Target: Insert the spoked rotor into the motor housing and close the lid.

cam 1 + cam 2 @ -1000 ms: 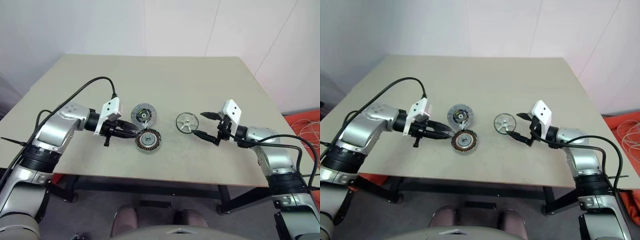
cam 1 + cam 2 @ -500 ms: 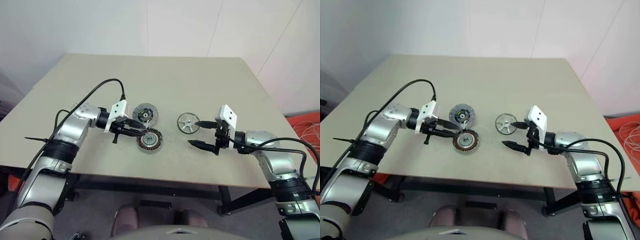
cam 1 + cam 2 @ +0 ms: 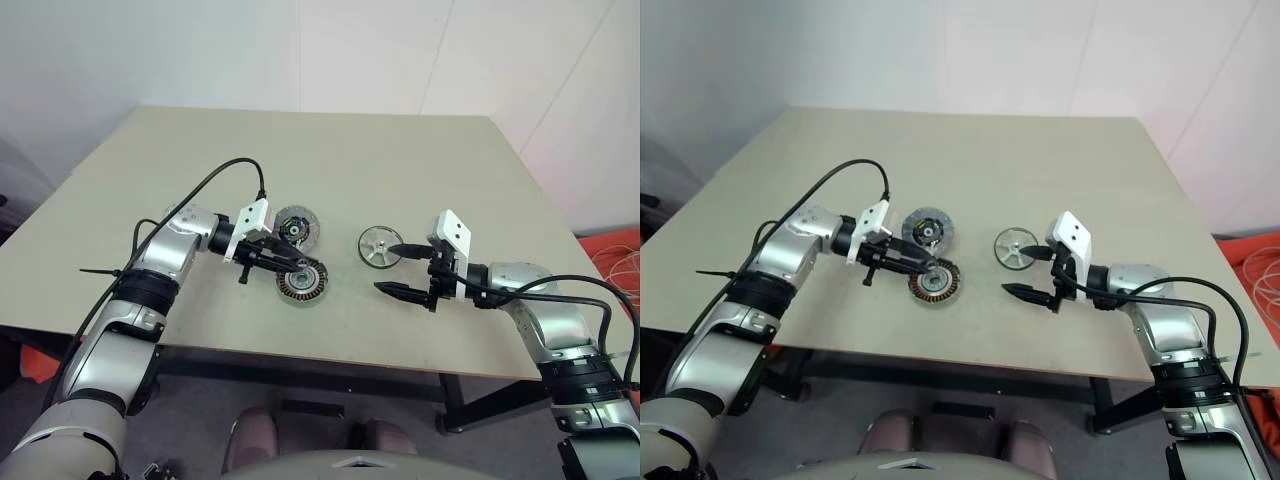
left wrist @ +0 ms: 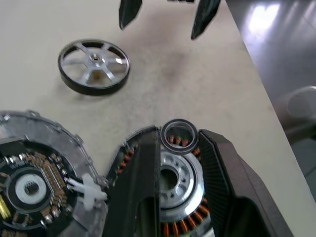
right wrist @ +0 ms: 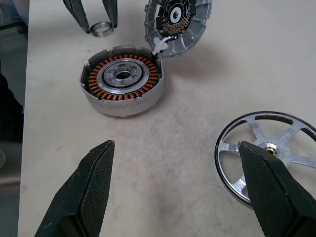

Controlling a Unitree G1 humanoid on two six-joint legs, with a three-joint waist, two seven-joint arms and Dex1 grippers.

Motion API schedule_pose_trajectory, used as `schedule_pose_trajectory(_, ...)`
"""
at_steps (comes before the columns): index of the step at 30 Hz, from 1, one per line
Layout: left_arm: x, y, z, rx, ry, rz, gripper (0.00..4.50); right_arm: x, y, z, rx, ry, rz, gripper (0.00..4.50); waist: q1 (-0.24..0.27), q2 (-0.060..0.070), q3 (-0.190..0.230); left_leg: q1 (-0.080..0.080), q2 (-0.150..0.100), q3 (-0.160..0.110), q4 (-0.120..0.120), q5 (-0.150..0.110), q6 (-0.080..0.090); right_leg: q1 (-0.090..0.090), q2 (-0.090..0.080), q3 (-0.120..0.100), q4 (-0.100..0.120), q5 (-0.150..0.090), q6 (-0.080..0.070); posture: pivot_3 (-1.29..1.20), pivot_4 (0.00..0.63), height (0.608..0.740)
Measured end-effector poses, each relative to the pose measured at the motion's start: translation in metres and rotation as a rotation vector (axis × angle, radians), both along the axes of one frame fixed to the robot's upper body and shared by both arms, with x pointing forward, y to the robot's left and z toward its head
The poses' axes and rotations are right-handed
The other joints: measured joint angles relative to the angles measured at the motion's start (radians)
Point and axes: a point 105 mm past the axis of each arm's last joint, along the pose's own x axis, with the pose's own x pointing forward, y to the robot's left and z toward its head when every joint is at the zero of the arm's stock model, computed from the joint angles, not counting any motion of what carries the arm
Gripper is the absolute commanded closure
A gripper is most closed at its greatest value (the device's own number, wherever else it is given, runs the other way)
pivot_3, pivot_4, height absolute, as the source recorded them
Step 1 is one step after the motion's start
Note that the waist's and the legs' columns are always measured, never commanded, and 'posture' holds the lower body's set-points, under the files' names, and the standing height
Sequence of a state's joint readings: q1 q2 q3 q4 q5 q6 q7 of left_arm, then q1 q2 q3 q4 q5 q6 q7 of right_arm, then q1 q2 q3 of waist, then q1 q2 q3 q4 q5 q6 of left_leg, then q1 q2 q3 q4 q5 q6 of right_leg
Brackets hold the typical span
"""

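The motor housing [image 3: 300,283], a dark puck with copper windings, lies near the table's front. My left gripper [image 3: 298,264] hovers just over its rim, shut on a small metal ring [image 4: 179,136]. The lid [image 3: 296,226] leans against the housing's far side, its inner face showing. To the right, the spoked rotor [image 3: 379,246] lies flat on the table. My right gripper [image 3: 388,268] stands open beside it: one finger reaches over the rotor's near-right edge and the other is out over bare table. It holds nothing.
The beige table [image 3: 400,160] stretches wide behind the parts. Its front edge [image 3: 330,352] runs close below the housing and both grippers. A black cable [image 3: 215,180] arcs over my left forearm.
My left gripper has carried the ring to the right, from beside the housing to over its rim. The right gripper has drawn slightly back toward the front edge, still open.
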State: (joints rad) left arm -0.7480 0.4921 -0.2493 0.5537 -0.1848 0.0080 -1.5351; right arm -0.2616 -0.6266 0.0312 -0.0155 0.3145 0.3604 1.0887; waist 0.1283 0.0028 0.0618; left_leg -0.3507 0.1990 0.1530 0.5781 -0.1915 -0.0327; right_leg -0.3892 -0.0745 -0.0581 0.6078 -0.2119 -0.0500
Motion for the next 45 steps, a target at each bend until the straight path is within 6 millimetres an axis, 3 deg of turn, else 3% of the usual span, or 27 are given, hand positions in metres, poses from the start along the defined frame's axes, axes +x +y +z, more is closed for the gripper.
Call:
schedule_pose_trajectory(10, 0.007, 0.008, -0.024, 0.100, 0.047, 0.079, 3.72, 0.001, 0.000, 0.000, 0.000, -0.005, -0.013, 0.00, 0.003, 0.000, 0.000, 0.000, 0.000, 0.000, 0.000, 0.000, 0.000, 0.000, 0.000, 0.000, 0.000, 0.000, 0.000, 0.00, 0.000, 0.740)
schedule_pose_trajectory(19, 0.013, -0.005, -0.026, 0.099, 0.035, 0.088, 3.72, 0.000, 0.000, -0.001, 0.002, -0.006, -0.016, 0.00, 0.006, 0.000, 0.000, 0.000, 0.000, 0.000, 0.000, 0.000, 0.000, 0.000, 0.000, 0.000, 0.000, 0.000, 0.000, 0.00, 0.000, 0.740)
schedule_pose_trajectory(45, 0.013, -0.011, -0.034, 0.139, 0.081, 0.095, 3.72, -0.002, 0.003, -0.002, 0.004, -0.011, -0.019, 0.00, 0.007, 0.000, 0.000, 0.000, 0.000, 0.000, 0.000, 0.000, 0.000, 0.000, 0.000, 0.000, 0.000, 0.000, 0.000, 0.00, 0.000, 0.740)
